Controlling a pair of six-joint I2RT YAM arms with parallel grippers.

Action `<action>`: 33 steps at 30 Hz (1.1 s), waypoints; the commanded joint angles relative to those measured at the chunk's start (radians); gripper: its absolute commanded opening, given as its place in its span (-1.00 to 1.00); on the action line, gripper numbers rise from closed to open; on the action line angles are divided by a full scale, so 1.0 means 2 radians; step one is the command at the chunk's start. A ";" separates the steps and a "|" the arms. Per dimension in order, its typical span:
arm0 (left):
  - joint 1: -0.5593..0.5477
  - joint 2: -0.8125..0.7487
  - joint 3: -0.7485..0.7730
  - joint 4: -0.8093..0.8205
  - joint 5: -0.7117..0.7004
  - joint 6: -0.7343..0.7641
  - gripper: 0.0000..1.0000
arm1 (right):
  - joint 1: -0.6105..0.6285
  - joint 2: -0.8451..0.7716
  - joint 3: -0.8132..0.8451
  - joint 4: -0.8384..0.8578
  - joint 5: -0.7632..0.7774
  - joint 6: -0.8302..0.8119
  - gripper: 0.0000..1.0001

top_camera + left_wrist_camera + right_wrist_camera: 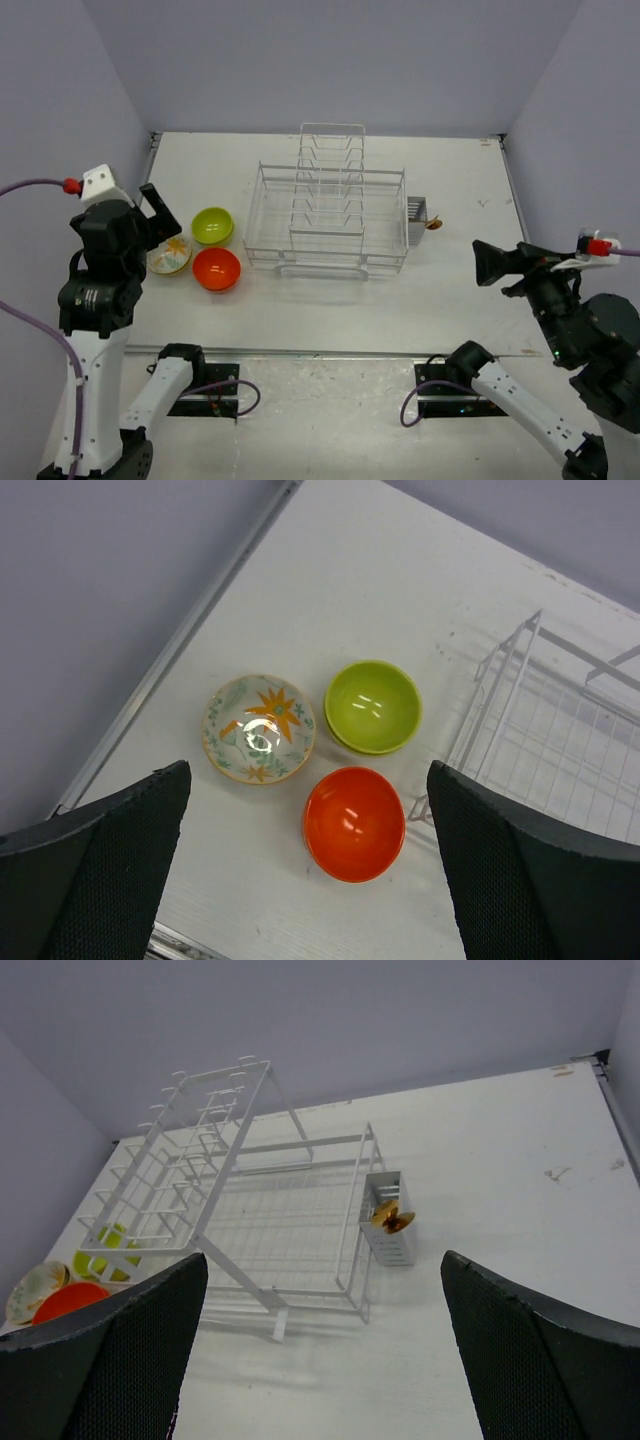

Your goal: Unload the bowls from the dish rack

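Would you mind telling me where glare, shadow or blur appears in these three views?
Left wrist view: sharp, small white glints inside the orange-red bowl, the lime-green bowl and the flower-patterned bowl. Right wrist view: the dish rack casts a soft shadow on the table. Top external view: evenly lit, no strong glare.

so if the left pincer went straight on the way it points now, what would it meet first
Probably the wall at the back left, which lies nearly in line ahead of the open left pincer, though depth is unclear.
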 commanded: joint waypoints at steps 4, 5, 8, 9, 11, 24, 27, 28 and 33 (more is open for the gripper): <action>-0.007 -0.142 -0.050 0.035 -0.041 0.038 1.00 | -0.001 -0.051 -0.043 -0.062 0.087 -0.004 0.98; -0.008 -0.149 -0.065 0.038 -0.041 0.039 1.00 | -0.001 -0.055 -0.055 -0.064 0.091 -0.009 0.98; -0.010 -0.164 -0.077 0.034 -0.056 0.031 1.00 | -0.001 -0.051 -0.068 -0.067 0.104 -0.008 0.98; -0.011 -0.167 -0.081 0.034 -0.058 0.030 1.00 | 0.000 -0.047 -0.073 -0.062 0.107 -0.007 0.98; -0.011 -0.181 -0.093 0.037 -0.063 0.025 1.00 | -0.001 -0.045 -0.092 -0.050 0.116 -0.005 0.98; -0.013 -0.214 -0.166 0.093 -0.060 0.026 1.00 | 0.000 -0.028 -0.159 0.035 0.147 -0.008 0.98; -0.013 -0.213 -0.169 0.097 -0.058 0.027 1.00 | 0.000 -0.026 -0.159 0.039 0.148 -0.015 0.98; -0.013 -0.211 -0.169 0.098 -0.058 0.028 1.00 | -0.001 -0.026 -0.158 0.039 0.149 -0.016 0.98; -0.014 -0.209 -0.170 0.100 -0.060 0.029 1.00 | -0.001 -0.027 -0.155 0.036 0.157 -0.017 0.98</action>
